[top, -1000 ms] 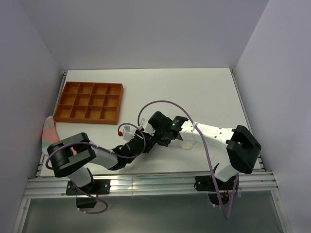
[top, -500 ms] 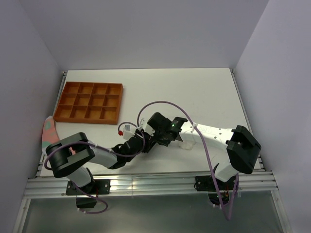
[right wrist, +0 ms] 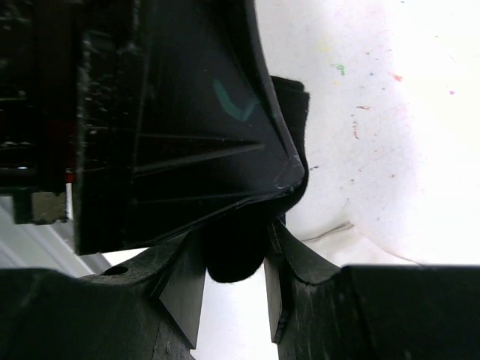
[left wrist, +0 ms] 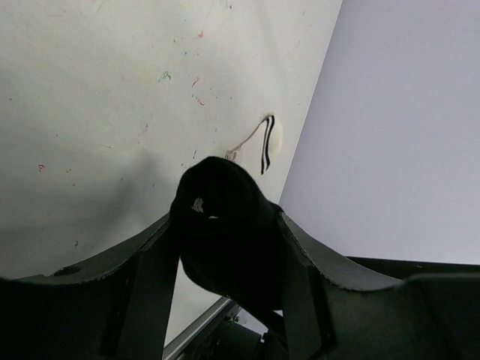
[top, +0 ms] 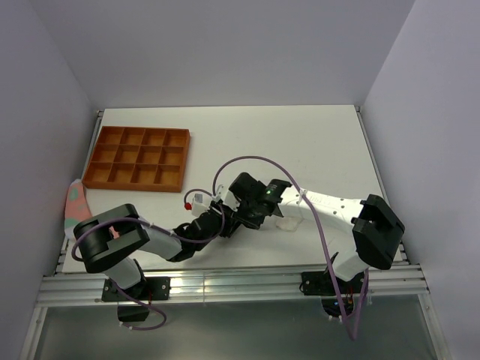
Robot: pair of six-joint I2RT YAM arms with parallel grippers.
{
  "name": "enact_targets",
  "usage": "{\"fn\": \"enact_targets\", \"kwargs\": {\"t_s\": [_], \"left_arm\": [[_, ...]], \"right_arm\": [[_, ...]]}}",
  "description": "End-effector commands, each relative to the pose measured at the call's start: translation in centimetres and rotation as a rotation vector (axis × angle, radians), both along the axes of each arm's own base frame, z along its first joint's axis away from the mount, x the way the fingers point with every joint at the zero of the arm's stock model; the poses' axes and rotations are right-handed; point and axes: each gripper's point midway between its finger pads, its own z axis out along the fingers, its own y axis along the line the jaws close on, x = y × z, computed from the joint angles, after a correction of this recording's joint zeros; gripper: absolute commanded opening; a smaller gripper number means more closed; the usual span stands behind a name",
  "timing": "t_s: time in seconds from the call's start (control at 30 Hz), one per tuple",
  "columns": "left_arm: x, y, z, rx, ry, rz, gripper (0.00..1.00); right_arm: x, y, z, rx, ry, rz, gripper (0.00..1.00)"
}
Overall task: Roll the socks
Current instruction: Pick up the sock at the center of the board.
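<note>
The black sock (left wrist: 225,217) is bunched into a dark lump held between both grippers near the table's front middle. My left gripper (left wrist: 225,225) is half open around it. My right gripper (right wrist: 234,244) is shut on the same black lump (right wrist: 236,259), directly against the left gripper's body (right wrist: 172,112). In the top view the two grippers meet, the left (top: 227,218) beside the right (top: 244,215). The white sock (top: 288,222) with black cuff stripes lies crumpled on the table just right of them. It also shows in the left wrist view (left wrist: 270,141).
An orange compartment tray (top: 136,158) stands at the back left. A pink fabric piece with teal patches (top: 75,201) lies at the table's left edge. Grey walls close in the left, back and right sides. A metal rail (top: 225,285) runs along the front.
Both grippers stay together on the black sock and have shifted only slightly. The white sock beside them has not moved.
</note>
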Motion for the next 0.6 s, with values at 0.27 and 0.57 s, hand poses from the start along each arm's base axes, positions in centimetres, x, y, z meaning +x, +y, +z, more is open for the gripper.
{"fn": "enact_targets", "kwargs": {"t_s": [0.27, 0.57], "left_arm": [[0.3, -0.6, 2.0, 0.023, -0.059, -0.030, 0.48], [0.8, -0.6, 2.7, 0.044, -0.087, -0.024, 0.16]], "right_arm": [[-2.0, 7.1, 7.2, 0.345, 0.056, 0.147, 0.00], [-2.9, 7.0, 7.6, 0.355, 0.089, 0.181, 0.00]]}}
